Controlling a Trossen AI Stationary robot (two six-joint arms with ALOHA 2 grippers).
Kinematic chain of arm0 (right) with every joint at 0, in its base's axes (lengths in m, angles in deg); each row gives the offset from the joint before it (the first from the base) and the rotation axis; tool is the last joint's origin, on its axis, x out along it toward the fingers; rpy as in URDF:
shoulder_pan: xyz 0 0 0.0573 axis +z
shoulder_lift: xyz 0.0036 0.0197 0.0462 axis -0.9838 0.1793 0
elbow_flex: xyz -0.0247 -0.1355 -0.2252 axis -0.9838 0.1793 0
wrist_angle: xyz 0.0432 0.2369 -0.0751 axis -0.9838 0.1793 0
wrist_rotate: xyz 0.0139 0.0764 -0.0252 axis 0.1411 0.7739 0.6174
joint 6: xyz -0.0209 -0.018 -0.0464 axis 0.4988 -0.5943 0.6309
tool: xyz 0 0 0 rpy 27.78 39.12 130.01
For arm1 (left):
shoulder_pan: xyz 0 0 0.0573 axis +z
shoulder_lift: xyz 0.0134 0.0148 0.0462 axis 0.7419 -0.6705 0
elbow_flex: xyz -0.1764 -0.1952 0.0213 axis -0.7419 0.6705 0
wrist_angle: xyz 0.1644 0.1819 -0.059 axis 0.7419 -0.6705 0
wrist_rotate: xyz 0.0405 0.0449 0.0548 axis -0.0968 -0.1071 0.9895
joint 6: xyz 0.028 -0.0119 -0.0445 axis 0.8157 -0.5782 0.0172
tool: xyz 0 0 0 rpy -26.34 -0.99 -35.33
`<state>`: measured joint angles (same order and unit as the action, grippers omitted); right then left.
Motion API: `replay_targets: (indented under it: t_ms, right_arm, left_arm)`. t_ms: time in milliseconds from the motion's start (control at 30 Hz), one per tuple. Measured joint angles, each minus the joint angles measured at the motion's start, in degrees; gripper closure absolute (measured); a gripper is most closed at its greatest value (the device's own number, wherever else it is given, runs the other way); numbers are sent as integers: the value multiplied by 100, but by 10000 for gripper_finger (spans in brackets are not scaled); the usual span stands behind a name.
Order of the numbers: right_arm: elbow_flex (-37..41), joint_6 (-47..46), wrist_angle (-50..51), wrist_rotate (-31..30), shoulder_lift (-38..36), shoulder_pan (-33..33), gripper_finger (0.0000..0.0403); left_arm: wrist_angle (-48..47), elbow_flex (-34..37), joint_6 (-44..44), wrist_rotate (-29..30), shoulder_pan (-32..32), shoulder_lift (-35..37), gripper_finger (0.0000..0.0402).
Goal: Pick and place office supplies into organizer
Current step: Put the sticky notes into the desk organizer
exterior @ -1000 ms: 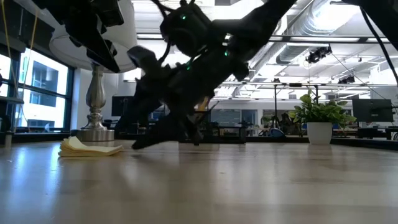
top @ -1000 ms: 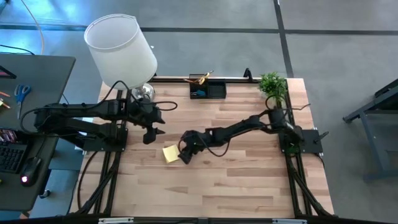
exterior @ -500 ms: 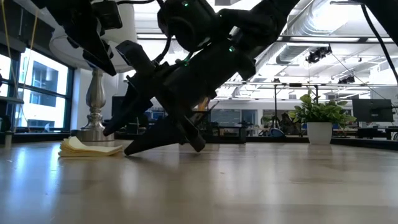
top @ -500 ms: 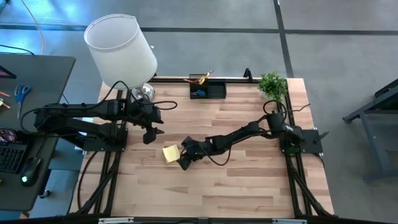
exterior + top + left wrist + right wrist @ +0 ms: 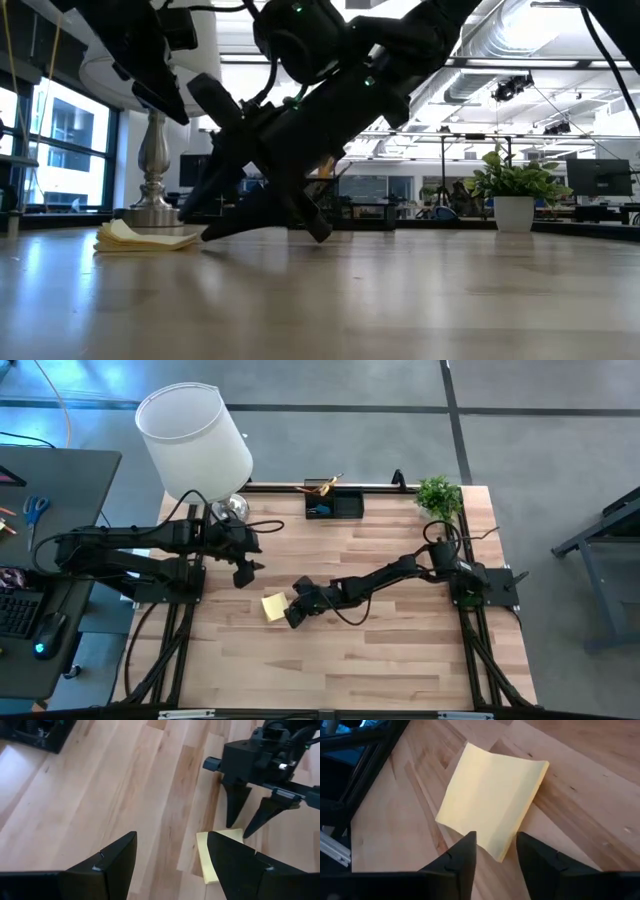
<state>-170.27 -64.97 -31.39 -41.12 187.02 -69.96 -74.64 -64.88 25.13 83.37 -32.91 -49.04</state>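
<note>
Right hand low at the desk, fingers parted, straddling the near edge of the yellow sticky-note pad, likely lined up to pinch it; not yet gripping. Pad flat on the wood at the hand's 10 o'clock, touching or nearly so. Organizer far off at 12. Left hand waits released, above the pad.

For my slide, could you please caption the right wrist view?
Right gripper fingers straddling the edge of the yellow sticky-note pad.
</note>
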Motion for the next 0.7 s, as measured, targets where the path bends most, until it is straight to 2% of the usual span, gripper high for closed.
replay_targets:
  t_ms: [133, 300, 500, 700]
  right_arm:
    - [-4, -75, -159, -135, 101, 33, 285]
    - [-35, -183, -622, 65, 352, 46, 289]
    - [-25, -100, -587, 217, 327, 42, 288]
    - [13, 358, -348, 520, 119, 48, 288]
  left_arm:
    - [0, 0, -22, 91, 0, 0, 170]
    - [-2, 0, -28, 91, -2, 0, 170]
    - [-17, 0, -46, 90, -4, 0, 170]
    - [-143, 0, -47, 91, -4, 0, 170]
